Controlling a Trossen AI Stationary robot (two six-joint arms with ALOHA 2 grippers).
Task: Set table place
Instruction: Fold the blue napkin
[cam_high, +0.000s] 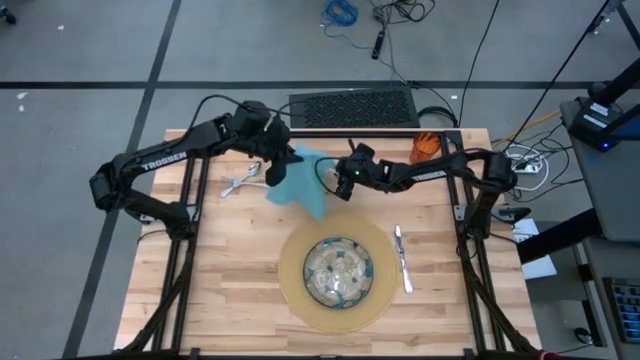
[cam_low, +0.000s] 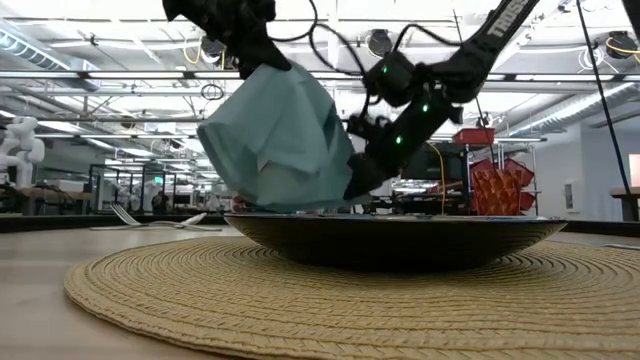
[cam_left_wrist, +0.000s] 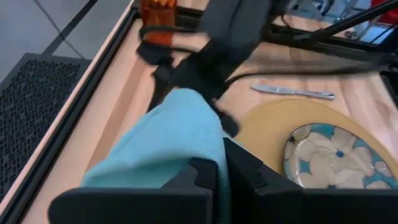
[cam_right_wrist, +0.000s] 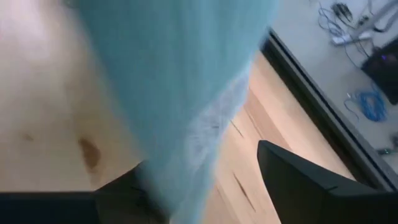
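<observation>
Napkin: the teal cloth napkin (cam_high: 298, 182) hangs in the air above the far half of the tabletop, at about 11 o'clock from the mat, its lower corner drooping toward the mat's far edge
Left tool: the left tool (cam_high: 275, 150) pinches the napkin's upper edge, fingers (cam_left_wrist: 205, 175) closed tight on the cloth
Right tool: the right tool (cam_high: 338, 183) sits at the napkin's right side with its fingers (cam_right_wrist: 311, 180) half open; in the right wrist view the cloth hangs between them and they do not clamp it
Mat: the round tan woven mat (cam_high: 294, 283) lies at the near middle of the tabletop
Bowl: the patterned glass bowl (cam_high: 339, 272) stands at the mat's centre
Knife: the silver knife (cam_high: 402, 258) lies on the wood just beside the mat at 3 o'clock, pointing away from the near edge
Other cutlery: silver pieces (cam_high: 239, 181) lie at about 10 o'clock from the mat, under the left arm, a fork and a spoon
Cup: the small orange cup (cam_high: 426, 146) stands at the far right corner, about 1 o'clock from the mat
Tabletop: light butcher-block tabletop (cam_high: 230, 270) with black frame rails
Beyond: a black grille mat (cam_high: 352, 108) lies on the floor past the far edge
</observation>
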